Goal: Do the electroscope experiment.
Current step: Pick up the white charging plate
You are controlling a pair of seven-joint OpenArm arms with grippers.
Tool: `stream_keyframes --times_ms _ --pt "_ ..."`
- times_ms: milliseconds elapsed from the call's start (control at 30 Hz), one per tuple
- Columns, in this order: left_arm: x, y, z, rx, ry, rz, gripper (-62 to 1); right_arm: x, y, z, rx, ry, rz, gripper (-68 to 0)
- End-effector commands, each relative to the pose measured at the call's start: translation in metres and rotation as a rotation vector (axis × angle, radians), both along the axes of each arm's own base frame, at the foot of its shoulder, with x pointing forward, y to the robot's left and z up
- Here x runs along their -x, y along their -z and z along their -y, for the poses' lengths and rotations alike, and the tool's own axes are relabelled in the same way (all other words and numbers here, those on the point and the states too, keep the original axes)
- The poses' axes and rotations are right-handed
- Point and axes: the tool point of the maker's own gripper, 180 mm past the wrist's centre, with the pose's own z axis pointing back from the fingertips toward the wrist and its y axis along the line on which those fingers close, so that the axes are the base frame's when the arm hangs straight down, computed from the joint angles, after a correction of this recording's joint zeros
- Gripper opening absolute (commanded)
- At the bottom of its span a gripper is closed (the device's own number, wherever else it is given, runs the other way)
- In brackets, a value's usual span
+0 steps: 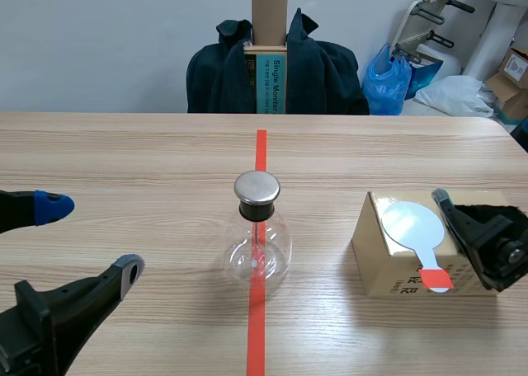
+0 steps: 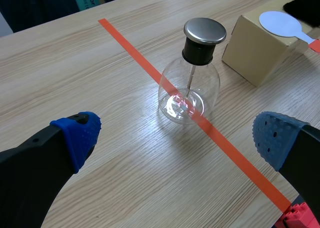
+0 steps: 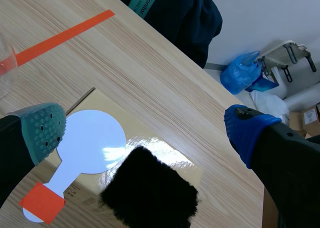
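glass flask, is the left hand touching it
Apart. The left wrist view shows the glass flask standing ahead of the open left hand, with bare table between it and either finger.

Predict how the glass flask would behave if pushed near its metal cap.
The flask looks like thin clear glass, so probably fragile and slippery. Pushed high at the metal cap, its rounded body might rock or tip.
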Motion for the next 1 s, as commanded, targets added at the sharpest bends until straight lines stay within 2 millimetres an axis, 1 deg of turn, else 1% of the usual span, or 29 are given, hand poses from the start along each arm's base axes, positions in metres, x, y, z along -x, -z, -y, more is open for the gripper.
stream_keyframes --times_ms 0,167,700,833,967 --pt "-0.002 -0.008 0.004 0.022 0.009 0.027 1.4 -0.005 -0.013 -0.001 0.024 -0.014 0.043 0.4" --pt "0.0 -0.005 0.004 -0.004 0.017 0.023 1.4 -0.004 -0.014 -0.002 0.022 -0.017 0.047 0.4" --pt "-0.001 -0.005 0.004 -0.021 0.024 0.034 1.4 -0.004 -0.01 0.0 0.035 -0.014 0.033 0.4" --pt "-0.001 -0.005 0.004 -0.02 0.024 0.034 1.4 0.001 -0.008 -0.006 0.127 -0.07 0.062 0.2" --pt "-0.001 -0.005 0.004 -0.021 0.024 0.034 1.4 0.012 -0.002 -0.015 0.259 -0.161 0.101 0.2"
